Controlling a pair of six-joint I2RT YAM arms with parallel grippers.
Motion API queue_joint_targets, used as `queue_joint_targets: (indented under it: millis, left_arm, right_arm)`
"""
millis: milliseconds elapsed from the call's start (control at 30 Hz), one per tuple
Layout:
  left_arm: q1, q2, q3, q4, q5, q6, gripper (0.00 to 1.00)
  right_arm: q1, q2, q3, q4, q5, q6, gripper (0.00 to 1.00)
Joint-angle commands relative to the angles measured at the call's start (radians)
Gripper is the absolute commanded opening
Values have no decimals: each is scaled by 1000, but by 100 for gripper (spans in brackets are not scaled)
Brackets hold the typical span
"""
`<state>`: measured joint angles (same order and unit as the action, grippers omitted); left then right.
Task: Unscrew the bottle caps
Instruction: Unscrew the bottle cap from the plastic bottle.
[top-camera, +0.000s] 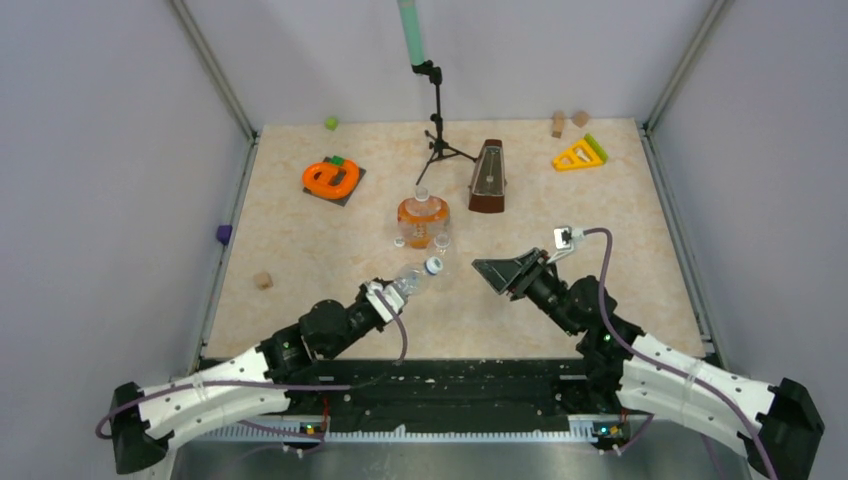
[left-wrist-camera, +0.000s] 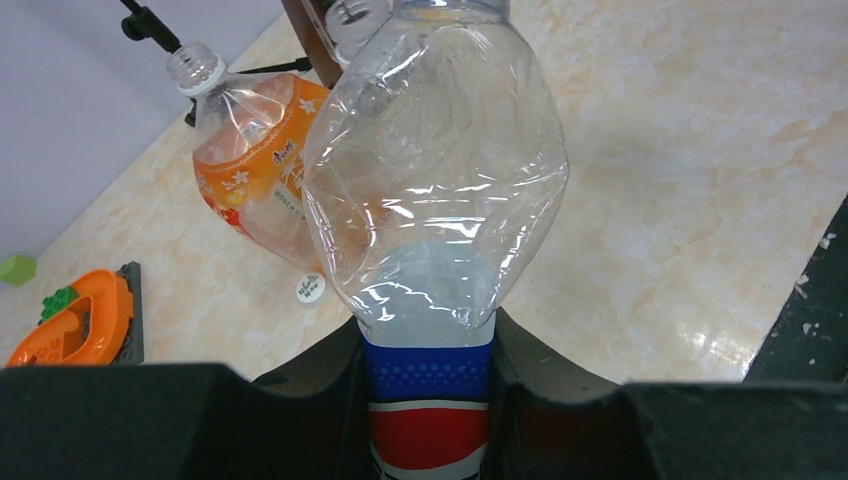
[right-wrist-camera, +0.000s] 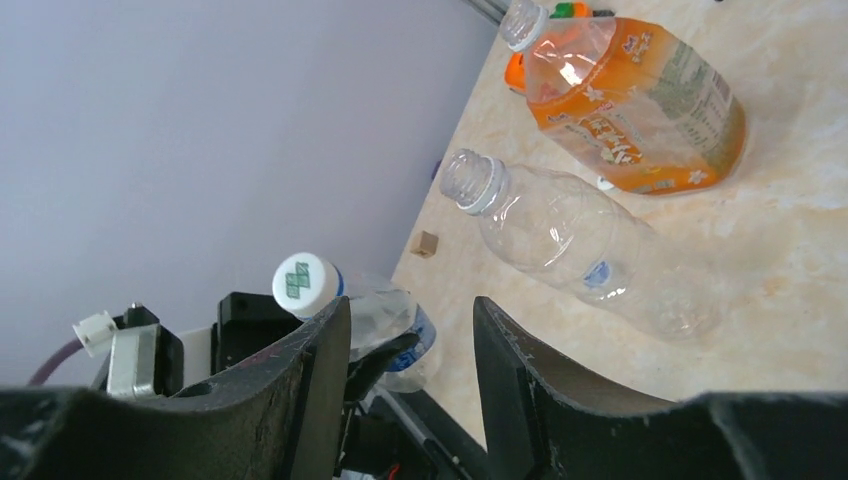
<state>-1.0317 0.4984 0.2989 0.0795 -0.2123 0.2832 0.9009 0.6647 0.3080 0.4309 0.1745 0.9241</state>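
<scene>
Top external view: the blue-label bottle lies tilted in the left gripper, its neck pointing toward 2 o'clock. The white cap, marked with a green logo, is screwed on its mouth. The left wrist view shows the fingers clamped on either side of the labelled lower body, with the crumpled clear upper part rising above them.

The right gripper hangs at 3 o'clock from that cap, near it but not touching. Its jaws are part open with nothing between them, and the right wrist view shows the cap just beyond one fingertip.

At 12 o'clock from the held bottle the orange bottle stands on the table with a bare mouth. The plain clear bottle stands just beside it, also uncapped. A loose white cap lies at the orange bottle's foot. The metronome stands at 2 o'clock from the orange bottle.
</scene>
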Motion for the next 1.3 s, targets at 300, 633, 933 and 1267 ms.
queue_joint_targets:
  millis: [300,633,933,1267]
  left_arm:
    - [-231,127,34,72,-277,236,0]
    - [-314,218,44,121,-414,315,0]
    - [-322,228,36,166,-445,354,0]
    - [-326,238,41,170,-443,364,0]
  right_arm:
    - [0,41,88,-53,-220,90,47]
    - [2,120,88,10,-265,119,48]
    - [1,141,97,-14,-260,114,48]
    - [2,161,98,36,-305,116,42]
